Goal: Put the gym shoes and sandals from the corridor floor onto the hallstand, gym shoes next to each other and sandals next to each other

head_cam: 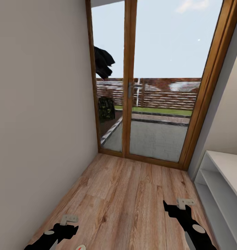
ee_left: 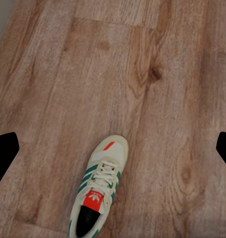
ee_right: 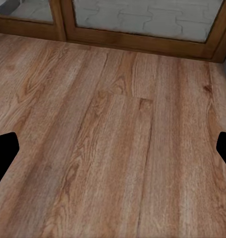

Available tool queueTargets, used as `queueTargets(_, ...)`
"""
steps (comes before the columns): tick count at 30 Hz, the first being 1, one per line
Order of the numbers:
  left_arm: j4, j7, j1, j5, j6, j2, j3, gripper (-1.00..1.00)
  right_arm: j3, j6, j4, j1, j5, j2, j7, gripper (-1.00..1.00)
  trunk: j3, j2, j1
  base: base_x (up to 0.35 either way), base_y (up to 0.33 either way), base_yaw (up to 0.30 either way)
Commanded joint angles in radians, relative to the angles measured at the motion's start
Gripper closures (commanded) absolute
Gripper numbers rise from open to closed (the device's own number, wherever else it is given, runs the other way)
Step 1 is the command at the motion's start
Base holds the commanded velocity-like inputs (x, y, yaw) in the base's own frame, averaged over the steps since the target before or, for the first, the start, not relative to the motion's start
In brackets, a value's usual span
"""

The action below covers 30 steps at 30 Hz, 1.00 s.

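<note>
One gym shoe [ee_left: 99, 191], cream-white with green stripes and a red tongue patch, lies on the corridor floor [ee_left: 142, 74] straight below my left gripper [ee_left: 113, 148]. That gripper is open, its black fingertips [ee_left: 4, 151] wide apart and well above the shoe. A sliver of the same shoe [head_cam: 81, 247] peeks in at the head view's bottom edge, beside the left gripper [head_cam: 70, 224]. My right gripper [head_cam: 179, 205] hovers open over bare planks [ee_right: 117, 148], holding nothing. The sandals are out of view. A pale low shelf unit [head_cam: 215, 173] stands at the right; I cannot tell whether it is the hallstand.
A wood-framed glass double door [head_cam: 128, 86] closes the corridor's far end, with a garden behind it. A plain wall [head_cam: 38, 104] runs along the left. Wood planks [head_cam: 125, 194] stretch between the wall and the shelf unit.
</note>
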Motion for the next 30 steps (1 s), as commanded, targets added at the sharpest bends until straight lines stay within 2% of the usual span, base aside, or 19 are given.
queueTargets(1, -0.001, -0.006, 0.000, -0.010, 0.001, 0.000, 0.007, -1.00, -0.001, 0.005, -0.002, 0.000, -0.009, 0.000, 0.000, -1.00, -0.004, -0.008, 0.004, 0.000, 0.000, 0.000)
queueTargets(21, 0.000, -0.006, 0.000, -0.011, 0.001, -0.001, 0.009, -1.00, -0.008, 0.011, -0.013, 0.000, -0.009, 0.000, 0.001, -1.00, -0.089, -0.148, 0.081, 0.000, 0.000, 0.000)
queueTargets(30, 0.000, -0.005, 0.000, -0.011, 0.001, -0.001, 0.010, -1.00, -0.007, 0.092, -0.067, 0.000, -0.009, 0.000, 0.001, -1.00, -0.125, -0.211, 0.115, 0.000, 0.000, 0.000)
